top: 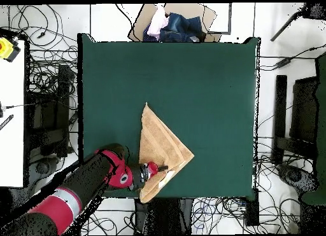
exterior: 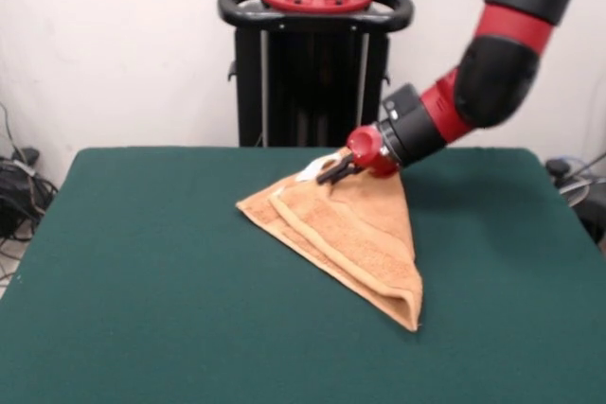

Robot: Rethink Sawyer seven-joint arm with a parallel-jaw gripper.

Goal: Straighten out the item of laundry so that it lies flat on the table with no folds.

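One folded towel [exterior: 355,234] on table [exterior: 142,281]

Front view: set low across the table [exterior: 142,309], facing the pedestal [exterior: 315,54] at 12 o'clock, fairly near. Overhead view: looking straight down from high up, robot base at 6 o'clock, floor visible all round. Shared by both: whole green tabletop, turned half round between them.

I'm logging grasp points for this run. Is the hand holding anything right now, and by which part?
The hand appears to pinch the towel at its far corner, by the white tag; the grip itself is not clearly visible.
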